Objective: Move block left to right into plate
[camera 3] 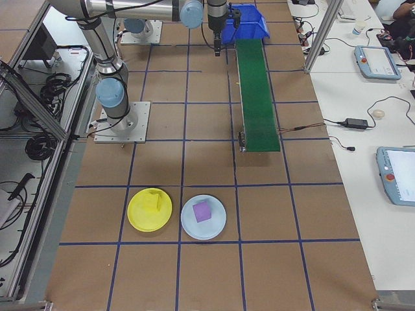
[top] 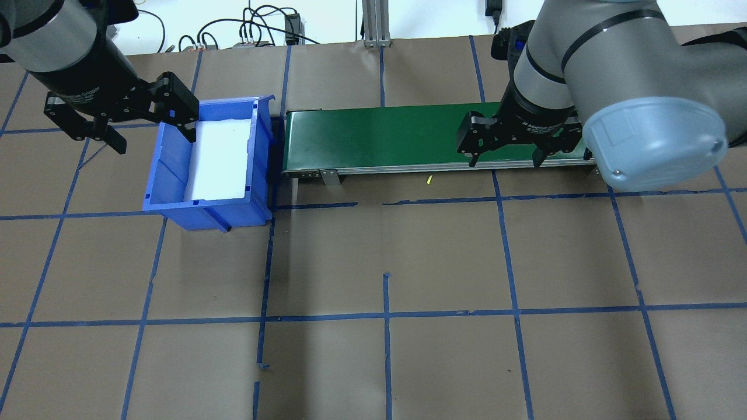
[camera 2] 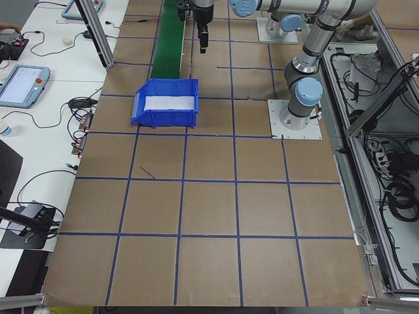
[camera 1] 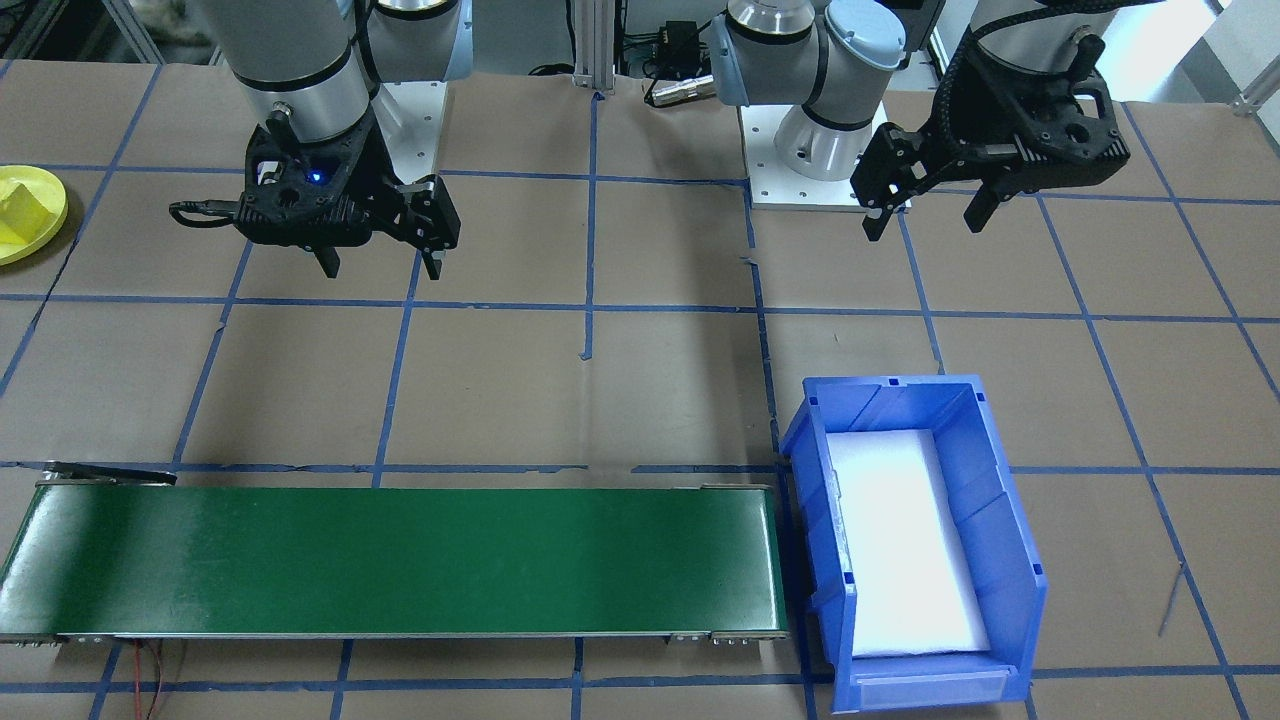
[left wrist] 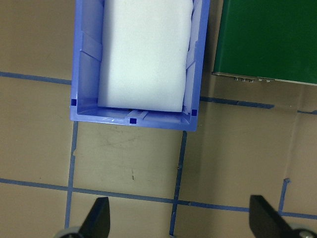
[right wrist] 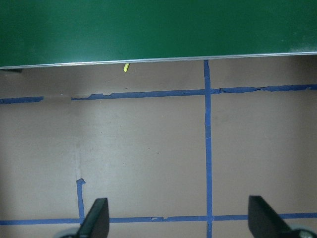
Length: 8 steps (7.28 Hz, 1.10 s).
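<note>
yellow plate (camera 3: 150, 209), seemingly yellow block (camera 3: 153, 200), blue bin (camera 1: 915, 540)

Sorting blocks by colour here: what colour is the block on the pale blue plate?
Purple. The block on the pale blue plate shows only in the exterior right view.

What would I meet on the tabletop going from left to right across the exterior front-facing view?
Small round yellow plastic plate holding a yellow block at the left edge → long green conveyor belt → blue rectangular plastic bin with a white foam liner.
</note>
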Available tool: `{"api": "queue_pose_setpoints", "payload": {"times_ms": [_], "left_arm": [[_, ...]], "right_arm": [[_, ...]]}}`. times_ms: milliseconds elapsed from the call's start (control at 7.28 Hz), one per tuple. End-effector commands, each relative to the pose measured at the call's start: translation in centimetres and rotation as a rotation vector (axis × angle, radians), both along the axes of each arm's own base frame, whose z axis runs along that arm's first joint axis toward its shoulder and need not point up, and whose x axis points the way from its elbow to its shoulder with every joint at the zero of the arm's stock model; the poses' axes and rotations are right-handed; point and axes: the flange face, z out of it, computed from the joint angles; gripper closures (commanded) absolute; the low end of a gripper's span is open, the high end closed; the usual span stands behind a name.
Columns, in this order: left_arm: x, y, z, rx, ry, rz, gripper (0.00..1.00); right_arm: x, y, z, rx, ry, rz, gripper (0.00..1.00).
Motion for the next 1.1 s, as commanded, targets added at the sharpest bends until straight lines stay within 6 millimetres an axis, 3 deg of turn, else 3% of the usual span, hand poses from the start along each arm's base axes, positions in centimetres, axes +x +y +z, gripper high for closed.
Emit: {"api": "queue_pose_setpoints", "payload": {"times_ms": [0,275,962], "left_arm": [[0.1,0.0,0.0,0.0,0.0,0.001,0.0],[0.0,0.0,0.0,0.0,0.0,0.0,0.0],[0.0,0.0,0.0,0.0,0.0,0.0,0.0]], "right_arm": [[-1.2,-0.6,0.4,-0.012,0.02,-0.01,0.0],[-3.2,-1.2,0.3,-0.012,0.071,-0.035,0.0],[-3.5,-1.1,0.2,-0.007,0.071,-0.027,0.0]]}}
